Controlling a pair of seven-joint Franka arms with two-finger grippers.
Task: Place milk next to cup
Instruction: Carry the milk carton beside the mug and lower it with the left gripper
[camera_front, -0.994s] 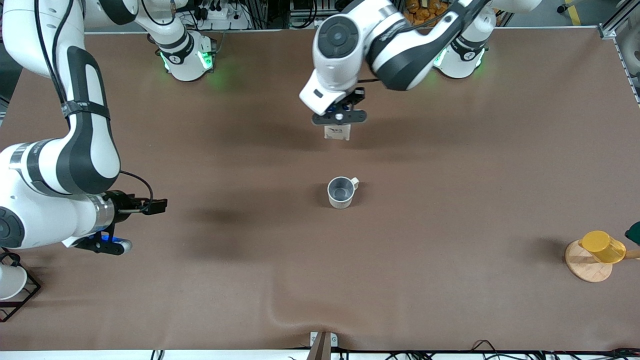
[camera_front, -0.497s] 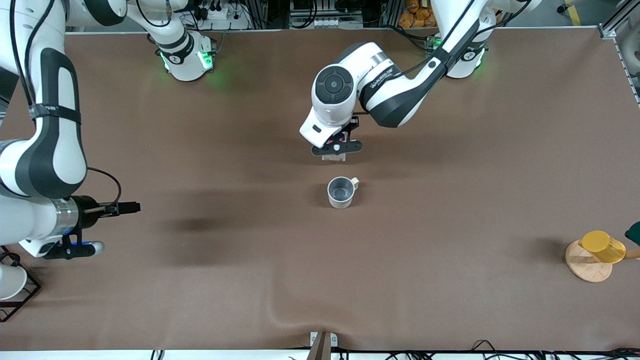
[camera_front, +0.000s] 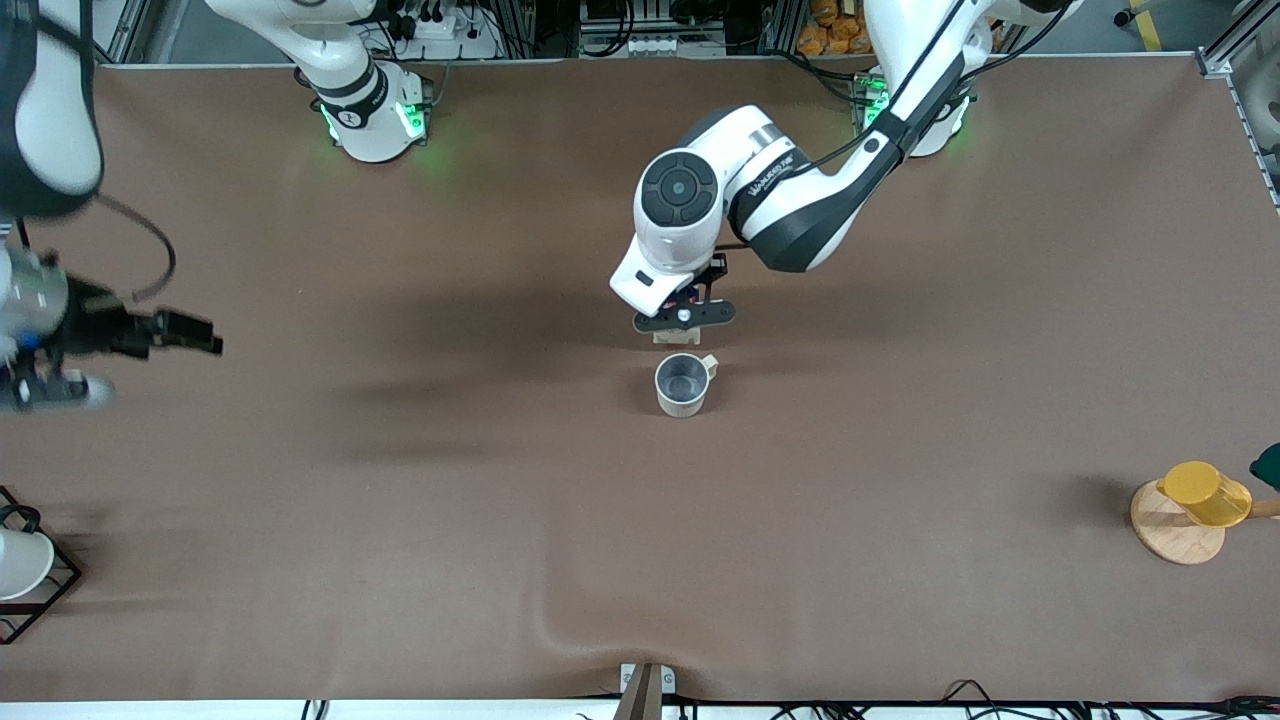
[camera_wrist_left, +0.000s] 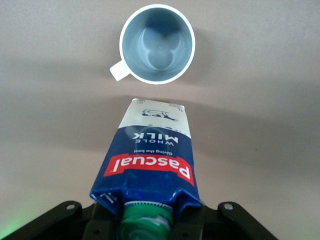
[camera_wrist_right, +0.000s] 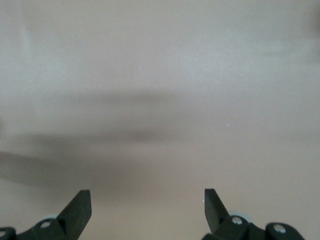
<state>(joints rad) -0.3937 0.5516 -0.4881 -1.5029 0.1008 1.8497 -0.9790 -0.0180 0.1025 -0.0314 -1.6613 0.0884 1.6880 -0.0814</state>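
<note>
1. Left tool (camera_front: 684, 317): positioned over the middle of the desk (camera_front: 900, 400), clamped on the top of the milk (camera_front: 676, 337).
2. Milk, as seen in the left wrist view (camera_wrist_left: 150, 160): dark blue and white carton with a red label, green cap (camera_wrist_left: 146, 220) up between the tool's fingers, base pointing down toward the desk.
3. Contact between carton base and desk: cannot tell.
4. Milk position in the front view: just beside the cup (camera_front: 683, 384), on the side farther from the front camera, mostly hidden under the tool.
5. Cup in the left wrist view (camera_wrist_left: 157, 44): upright, grey inside, small handle at its side, a narrow strip of bare desk visible between it and the carton.
6. Right tool (camera_front: 45, 385): up in the air over the right arm's end of the desk, fingers (camera_wrist_right: 77, 210) spread apart, holding nothing.
7. Other items noted: yellow cup (camera_front: 1205, 493) lying on a round wooden stand (camera_front: 1175, 535) toward the left arm's end; white cup in a black wire frame (camera_front: 30, 570) at the right arm's end.
</note>
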